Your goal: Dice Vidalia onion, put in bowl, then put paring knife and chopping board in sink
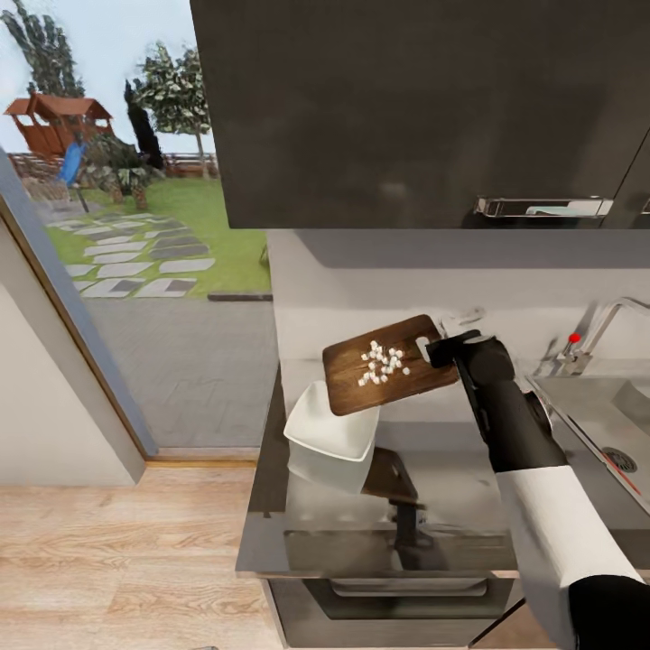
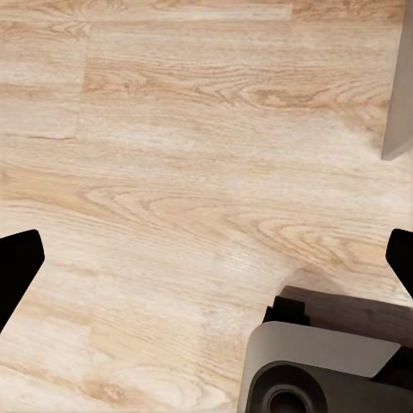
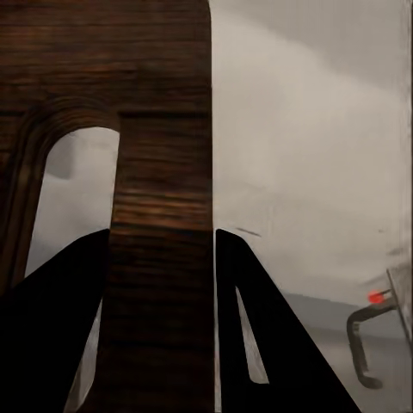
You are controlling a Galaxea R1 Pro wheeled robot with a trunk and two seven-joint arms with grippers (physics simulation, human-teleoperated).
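Note:
My right gripper (image 1: 440,348) is shut on the handle end of the brown chopping board (image 1: 388,366) and holds it in the air above the grey countertop (image 1: 271,506). A small heap of white diced onion (image 1: 384,361) lies on the board. The board's low corner hangs over the white bowl (image 1: 329,435), which stands on the countertop. In the right wrist view the board (image 3: 163,129) is clamped between the dark fingers (image 3: 52,327). The sink (image 1: 623,424) lies to the right. The paring knife is out of view. My left gripper (image 2: 206,258) is open over the wooden floor.
The steel tap (image 1: 587,338) with its red knob stands behind the sink, close to my right forearm. A dark wall cabinet (image 1: 424,108) hangs low above the board. A glass door (image 1: 117,226) to the garden is on the left. The robot base (image 2: 318,379) sits below my left gripper.

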